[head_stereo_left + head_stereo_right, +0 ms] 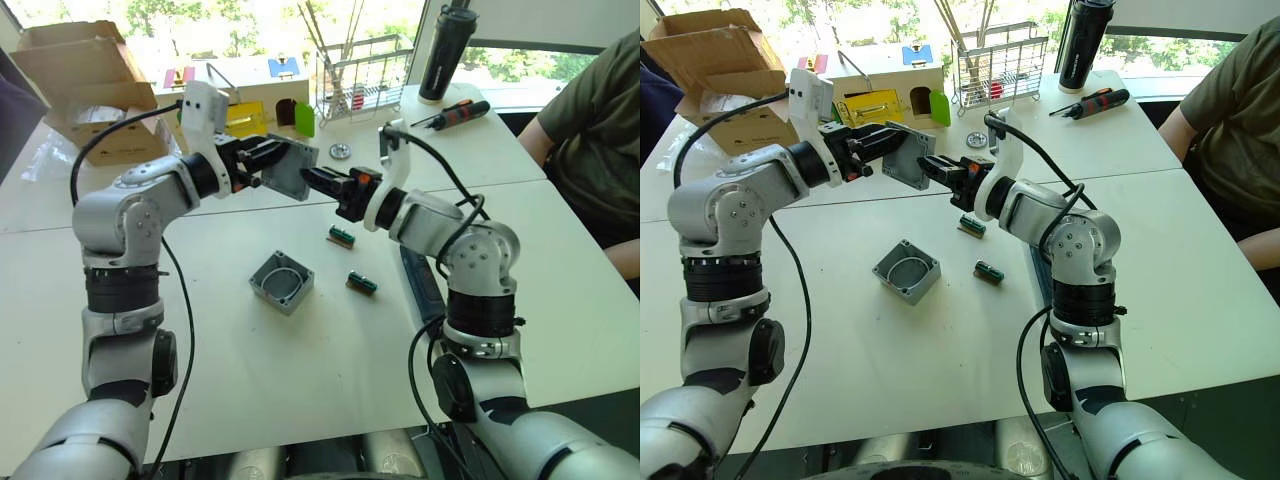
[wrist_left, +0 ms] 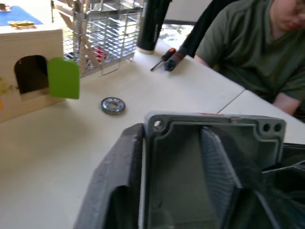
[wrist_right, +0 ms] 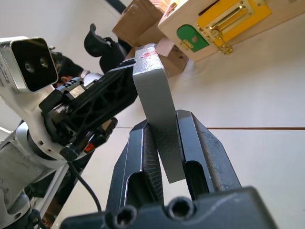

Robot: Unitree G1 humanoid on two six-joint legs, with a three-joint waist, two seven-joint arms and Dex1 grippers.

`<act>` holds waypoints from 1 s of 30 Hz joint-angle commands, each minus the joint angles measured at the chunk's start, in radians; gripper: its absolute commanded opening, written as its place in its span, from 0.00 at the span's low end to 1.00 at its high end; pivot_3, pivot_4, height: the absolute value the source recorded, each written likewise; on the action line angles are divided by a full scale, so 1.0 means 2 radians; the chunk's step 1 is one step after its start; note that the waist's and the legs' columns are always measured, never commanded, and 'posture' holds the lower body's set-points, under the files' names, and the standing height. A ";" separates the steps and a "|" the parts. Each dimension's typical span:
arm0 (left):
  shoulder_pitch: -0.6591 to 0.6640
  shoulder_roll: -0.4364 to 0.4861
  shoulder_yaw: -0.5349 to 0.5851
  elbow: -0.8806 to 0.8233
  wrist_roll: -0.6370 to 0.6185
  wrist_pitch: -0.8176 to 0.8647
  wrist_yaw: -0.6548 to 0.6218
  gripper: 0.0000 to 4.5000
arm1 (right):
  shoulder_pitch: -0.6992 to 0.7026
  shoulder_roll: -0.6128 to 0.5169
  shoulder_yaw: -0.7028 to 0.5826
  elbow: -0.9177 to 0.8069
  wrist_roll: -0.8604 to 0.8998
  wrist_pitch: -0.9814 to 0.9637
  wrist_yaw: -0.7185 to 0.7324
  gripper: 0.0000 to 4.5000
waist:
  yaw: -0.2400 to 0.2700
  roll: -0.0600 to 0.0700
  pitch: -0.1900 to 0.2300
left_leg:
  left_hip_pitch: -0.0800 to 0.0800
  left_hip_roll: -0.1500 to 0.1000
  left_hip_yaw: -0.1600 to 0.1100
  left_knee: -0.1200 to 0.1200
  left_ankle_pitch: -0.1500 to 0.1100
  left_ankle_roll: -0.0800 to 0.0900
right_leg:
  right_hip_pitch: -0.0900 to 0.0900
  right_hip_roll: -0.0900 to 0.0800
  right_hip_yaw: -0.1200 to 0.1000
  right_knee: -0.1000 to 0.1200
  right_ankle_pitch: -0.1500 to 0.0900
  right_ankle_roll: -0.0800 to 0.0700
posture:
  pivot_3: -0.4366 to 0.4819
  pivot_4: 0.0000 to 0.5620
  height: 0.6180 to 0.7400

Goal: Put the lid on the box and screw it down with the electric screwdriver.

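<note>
Now, a mid-air handover of the lid [image 1: 292,167].
The left hand [image 1: 262,160] is letting go and only the right hand [image 1: 322,180] pinches it above the counter [image 1: 250,370]; a mistimed release drops it beside the open box [image 1: 281,281].

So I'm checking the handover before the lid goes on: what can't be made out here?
- Lid: lower part cut off and hidden behind the left gripper.
- Right gripper: its fingers hide part of the lid's right side.
</note>
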 commanded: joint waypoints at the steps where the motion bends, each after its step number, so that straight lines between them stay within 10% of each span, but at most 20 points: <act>1: -0.019 0.036 0.044 -0.032 -0.068 0.034 -0.035 0.86 | 0.001 -0.013 0.019 -0.035 -0.028 -0.046 0.016 0.03 | -0.001 0.000 0.000 | 0.000 0.000 0.000 0.000 0.000 0.000 | 0.000 0.000 0.000 0.000 0.000 0.000 | 0.48 0.27 1.00; 8: -0.007 0.088 0.114 0.028 -0.111 0.006 -0.063 0.99 | 0.094 -0.168 0.187 -0.110 -0.256 -0.268 0.105 0.03 | 0.002 0.000 0.000 | 0.000 -0.001 0.000 0.000 0.000 0.000 | 0.000 0.000 0.000 0.000 0.000 0.000 | 0.48 0.27 1.00; 14: 0.046 0.118 0.030 0.053 -0.053 -0.038 -0.114 0.99 | 0.131 -0.276 0.304 -0.130 -0.544 -0.530 0.098 0.03 | 0.001 0.000 0.000 | 0.000 -0.001 0.001 0.000 0.000 0.000 | -0.001 0.000 0.001 0.000 0.000 0.000 | 0.48 0.27 1.00; 21: 0.096 0.133 -0.029 0.009 -0.037 -0.062 -0.166 0.99 | 0.196 -0.269 0.331 -0.116 -0.737 -0.637 0.014 0.03 | 0.004 0.000 0.000 | 0.000 -0.001 0.000 0.000 0.000 0.000 | -0.001 0.000 0.001 0.000 0.000 0.000 | 0.48 0.27 1.00; 24: 0.100 0.135 -0.032 0.000 -0.044 -0.050 -0.174 0.81 | 0.219 -0.243 0.339 -0.104 -0.780 -0.646 -0.002 0.03 | 0.007 0.000 0.000 | 0.000 -0.001 0.001 0.000 0.000 0.000 | 0.000 0.000 0.001 0.000 0.000 0.000 | 0.48 0.27 1.00; 30: 0.116 0.145 -0.056 -0.022 -0.047 -0.036 -0.199 0.11 | 0.242 -0.194 0.347 -0.072 -0.844 -0.649 -0.019 0.03 | 0.013 0.000 0.000 | 0.000 0.000 0.001 0.000 0.000 0.000 | 0.000 0.001 0.001 0.000 0.000 0.000 | 0.48 0.27 1.00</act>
